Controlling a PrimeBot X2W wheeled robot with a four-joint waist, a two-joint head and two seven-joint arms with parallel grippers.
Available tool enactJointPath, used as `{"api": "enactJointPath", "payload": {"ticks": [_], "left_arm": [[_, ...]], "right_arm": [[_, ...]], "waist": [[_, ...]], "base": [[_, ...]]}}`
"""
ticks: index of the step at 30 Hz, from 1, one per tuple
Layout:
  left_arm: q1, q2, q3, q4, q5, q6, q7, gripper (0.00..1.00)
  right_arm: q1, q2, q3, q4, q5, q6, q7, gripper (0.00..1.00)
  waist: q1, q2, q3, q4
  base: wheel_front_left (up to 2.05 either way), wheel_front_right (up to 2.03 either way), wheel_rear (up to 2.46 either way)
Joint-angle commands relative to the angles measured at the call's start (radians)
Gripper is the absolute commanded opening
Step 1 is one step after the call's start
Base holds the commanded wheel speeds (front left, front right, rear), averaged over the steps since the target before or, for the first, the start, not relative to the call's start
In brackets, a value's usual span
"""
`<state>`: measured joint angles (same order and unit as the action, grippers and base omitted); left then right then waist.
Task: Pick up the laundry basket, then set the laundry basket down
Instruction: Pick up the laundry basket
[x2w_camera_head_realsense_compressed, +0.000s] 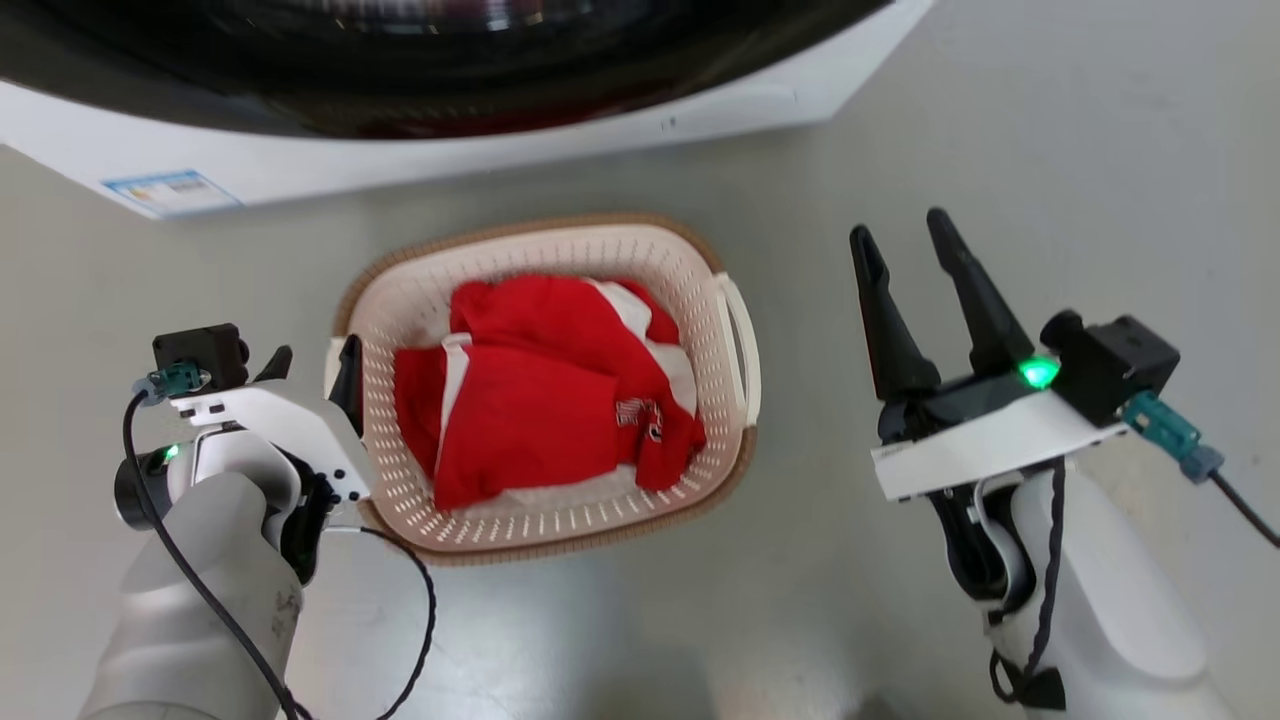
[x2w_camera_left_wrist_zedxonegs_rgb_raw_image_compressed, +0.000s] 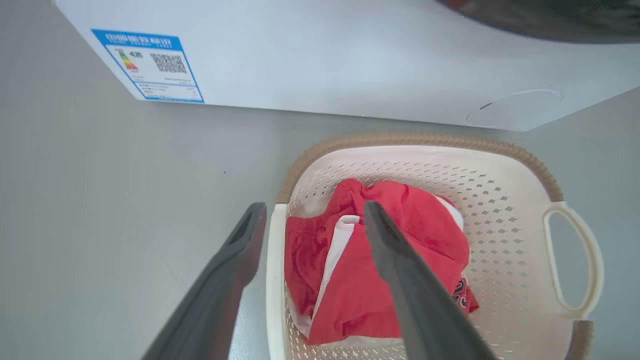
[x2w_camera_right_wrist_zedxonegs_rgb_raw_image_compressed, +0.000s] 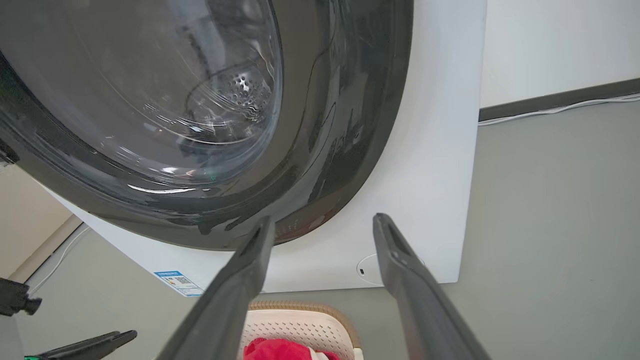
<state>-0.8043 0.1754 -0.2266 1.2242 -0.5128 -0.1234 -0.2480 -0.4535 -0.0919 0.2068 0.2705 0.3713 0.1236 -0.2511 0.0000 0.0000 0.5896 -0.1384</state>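
The laundry basket (x2w_camera_head_realsense_compressed: 700, 290) stands upright on a smooth grey floor (x2w_camera_head_realsense_compressed: 1050, 130), in front of a white washing machine (x2w_camera_head_realsense_compressed: 760, 100), with a strip of bare floor between the two. Its cream walls are full of small holes, a brown woven-look band runs round the rim, and a heap of red clothes (x2w_camera_head_realsense_compressed: 540, 390) with white trim lies inside. The floor has a dull sheen and throws back a soft blur of light below the basket in the head view. The machine has a big round dark door (x2w_camera_right_wrist_zedxonegs_rgb_raw_image_compressed: 150, 100) with a clear bowl of glass, and a blue and white label (x2w_camera_left_wrist_zedxonegs_rgb_raw_image_compressed: 147, 65) sits low on its front near one corner. To the side of the machine a pale wall (x2w_camera_right_wrist_zedxonegs_rgb_raw_image_compressed: 560, 40) meets the floor at a dark skirting (x2w_camera_right_wrist_zedxonegs_rgb_raw_image_compressed: 560, 99), and a white cable (x2w_camera_right_wrist_zedxonegs_rgb_raw_image_compressed: 550, 109) runs along the floor just beside it. The left gripper (x2w_camera_left_wrist_zedxonegs_rgb_raw_image_compressed: 314, 207) is at the basket's left end with its fingers spread wide: one finger is outside the basket, the other reaches in over the red clothes, and the white left handle (x2w_camera_left_wrist_zedxonegs_rgb_raw_image_compressed: 275, 280) stands between them, not pinched, so this gripper has hold of nothing. The right gripper (x2w_camera_head_realsense_compressed: 900, 225) hangs over bare floor well to the right of the basket, apart from the right handle (x2w_camera_head_realsense_compressed: 745, 340), its fingers parted and empty, pointing toward the machine.
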Motion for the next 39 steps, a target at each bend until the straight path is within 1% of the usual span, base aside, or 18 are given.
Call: {"api": "enactJointPath", "payload": {"ticks": [1, 6, 12, 20, 24, 25, 29, 37, 39], "left_arm": [[0.031, 0.033, 0.025, -0.025, -0.013, -0.001, -0.013, 1.00], [0.115, 0.027, 0.066, -0.174, 0.007, 0.000, -0.013, 1.00], [0.229, 0.017, 0.114, -0.351, 0.062, 0.000, -0.014, 1.00], [0.364, -0.014, 0.173, -0.560, 0.133, -0.002, -0.014, 1.00], [0.417, -0.029, 0.192, -0.635, 0.160, -0.004, -0.014, 1.00], [0.444, -0.040, 0.196, -0.670, 0.172, -0.004, -0.014, 1.00], [0.491, -0.054, 0.202, -0.739, 0.196, -0.005, -0.014, 1.00], [0.566, -0.075, 0.229, -0.840, 0.231, -0.005, -0.014, 1.00], [0.588, -0.083, 0.235, -0.870, 0.241, -0.002, -0.014, 1.00]], "right_arm": [[0.035, 0.001, 0.020, -0.015, 0.009, 0.007, -0.011, 1.00], [0.066, -0.003, 0.009, -0.001, 0.014, 0.007, -0.011, 1.00], [0.100, -0.010, -0.004, 0.008, 0.019, 0.007, -0.011, 1.00], [0.146, -0.021, -0.034, 0.005, 0.020, 0.007, -0.011, 1.00], [0.171, -0.025, -0.048, -0.001, 0.019, 0.007, -0.011, 1.00], [0.184, -0.026, -0.054, -0.001, 0.018, 0.007, -0.011, 1.00], [0.208, -0.029, -0.064, -0.004, 0.016, 0.007, -0.011, 1.00], [0.249, -0.029, -0.091, -0.010, 0.011, 0.007, -0.011, 1.00], [0.260, -0.038, -0.096, -0.010, -0.012, 0.007, -0.011, 1.00]], "waist": [[0.0000, 0.0000, -0.043, 0.011], [0.0000, 0.0000, -0.132, 0.025], [0.0000, 0.0000, -0.221, 0.037], [0.0000, 0.0000, -0.331, 0.056], [0.0000, 0.0000, -0.382, 0.066], [0.0000, 0.0000, -0.407, 0.070], [0.0000, 0.0000, -0.447, 0.079], [0.0000, 0.0000, -0.500, 0.092], [0.0000, 0.0000, -0.510, 0.095]], "base": [[0.00, 0.00, 0.00], [0.00, 0.00, 0.00], [0.00, 0.00, 0.00], [0.00, 0.00, 0.00], [0.00, 0.00, 0.00], [0.00, 0.00, 0.00], [0.00, 0.00, 0.00], [0.00, 0.00, 0.00], [0.00, 0.00, 0.00]]}}
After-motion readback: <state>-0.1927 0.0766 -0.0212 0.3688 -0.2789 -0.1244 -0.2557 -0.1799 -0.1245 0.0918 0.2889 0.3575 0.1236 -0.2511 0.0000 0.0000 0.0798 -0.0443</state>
